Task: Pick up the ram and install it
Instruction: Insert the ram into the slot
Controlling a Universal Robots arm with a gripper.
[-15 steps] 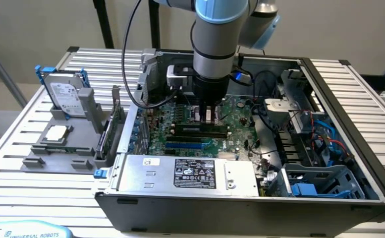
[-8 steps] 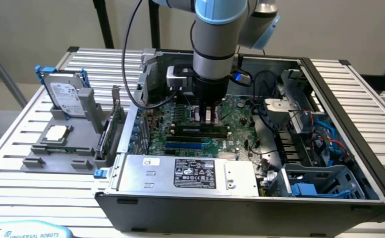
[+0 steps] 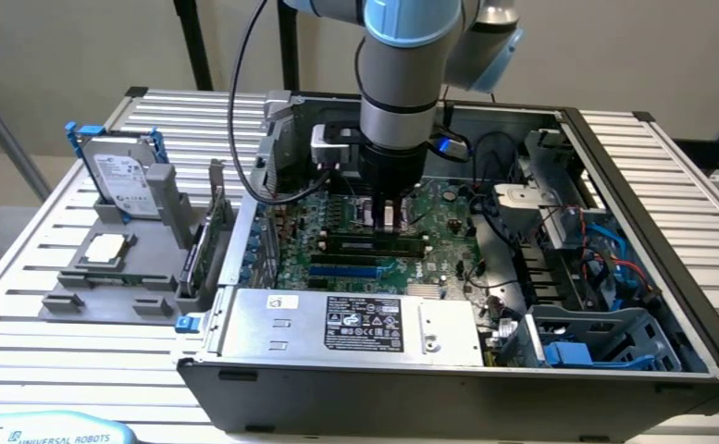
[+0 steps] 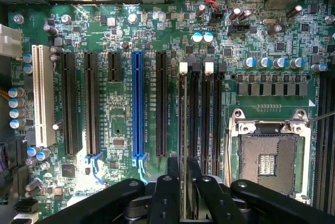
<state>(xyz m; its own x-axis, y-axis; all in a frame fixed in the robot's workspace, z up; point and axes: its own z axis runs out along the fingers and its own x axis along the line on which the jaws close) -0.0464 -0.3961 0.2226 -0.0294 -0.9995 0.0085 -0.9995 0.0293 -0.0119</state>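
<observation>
Black two-finger gripper point(image 4: 180, 179) straddles thin green RAM stick point(image 4: 182, 145), fingers slightly parted, looks more like loosening than clamping tbh. Stick stands edge-on in black memory slot point(image 4: 182, 114) on green motherboard point(image 4: 120, 124), directly under fingertips, long axis along slot, beside empty silver CPU socket point(image 4: 269, 156).

The motherboard point(image 4: 120, 119) is shiny green board with black and blue plastic slots. The computer case point(image 3: 458, 393) is dull grey metal. The gripper point(image 4: 180, 182) looks matt black.
</observation>
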